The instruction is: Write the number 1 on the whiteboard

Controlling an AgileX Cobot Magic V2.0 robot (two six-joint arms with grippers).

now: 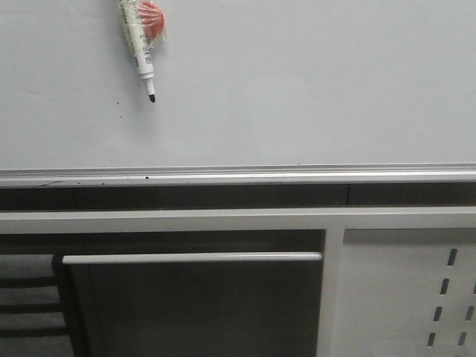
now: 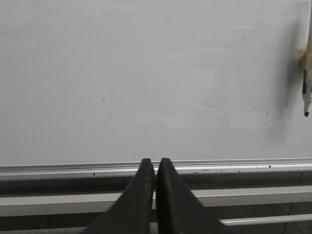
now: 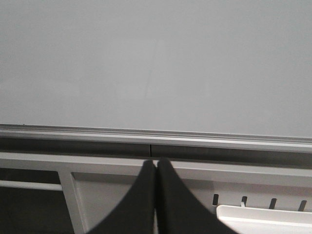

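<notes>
The whiteboard [image 1: 282, 82] is a large pale board with a silver bottom rail [image 1: 238, 177]; it also fills the left wrist view [image 2: 146, 73] and the right wrist view [image 3: 156, 58]. No stroke of the number 1 shows on it, only tiny dark specks. A white marker [image 1: 137, 41] with a black tip hangs against the board at the top left, with something orange-red [image 1: 151, 18] behind it; its tip shows in the left wrist view [image 2: 306, 97]. My left gripper [image 2: 155, 161] is shut and empty, below the rail. My right gripper [image 3: 156, 161] is shut and empty, below the rail.
Under the board runs a grey metal frame [image 1: 223, 219] with a dark opening and a horizontal bar [image 1: 193, 258]. A grey slotted panel [image 1: 416, 297] is at the lower right. A white tray edge [image 3: 265, 219] shows in the right wrist view.
</notes>
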